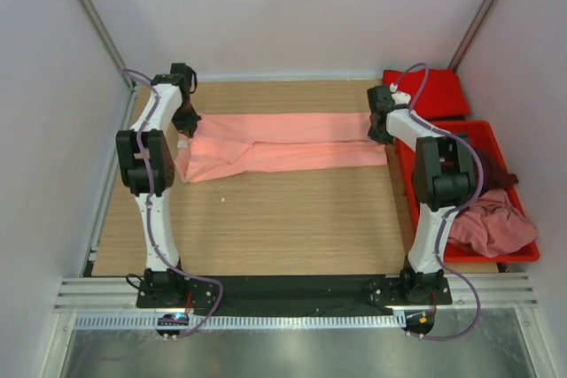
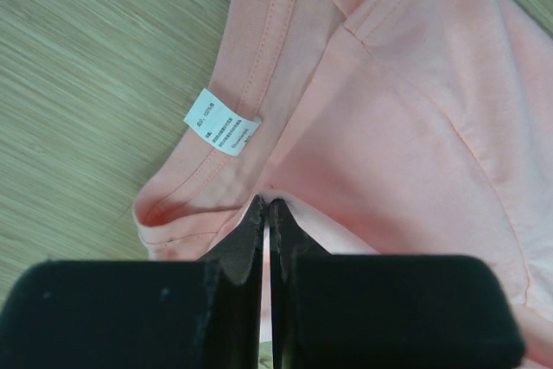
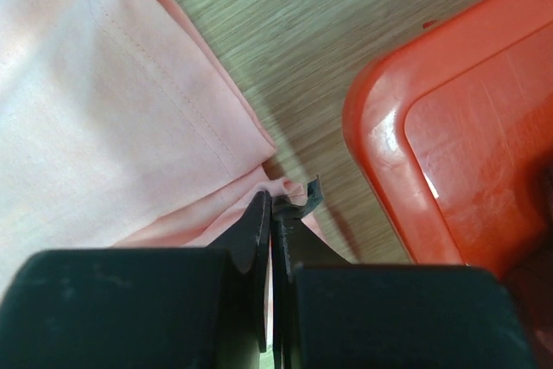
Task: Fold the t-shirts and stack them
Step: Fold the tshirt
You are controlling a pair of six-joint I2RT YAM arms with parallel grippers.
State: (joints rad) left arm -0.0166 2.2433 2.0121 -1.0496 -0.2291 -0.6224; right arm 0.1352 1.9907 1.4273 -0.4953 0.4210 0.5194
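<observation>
A salmon-pink t-shirt (image 1: 283,141) lies stretched left to right across the far half of the wooden table, folded lengthwise. My left gripper (image 1: 186,126) is shut on its left end beside the collar and white label (image 2: 221,123); the fingertips (image 2: 256,213) pinch the cloth. At the opposite end my right gripper (image 1: 379,128) is shut on the hem corner (image 3: 289,187). A dusty pink t-shirt (image 1: 492,223) and a dark maroon one (image 1: 496,174) lie bunched in the red bin (image 1: 530,252) at the right.
A folded red t-shirt lies at the far right corner behind the bin; the bin's rim shows close to my right gripper. Bare wood (image 1: 275,219) spreads in front of the shirt. Grey walls enclose the table.
</observation>
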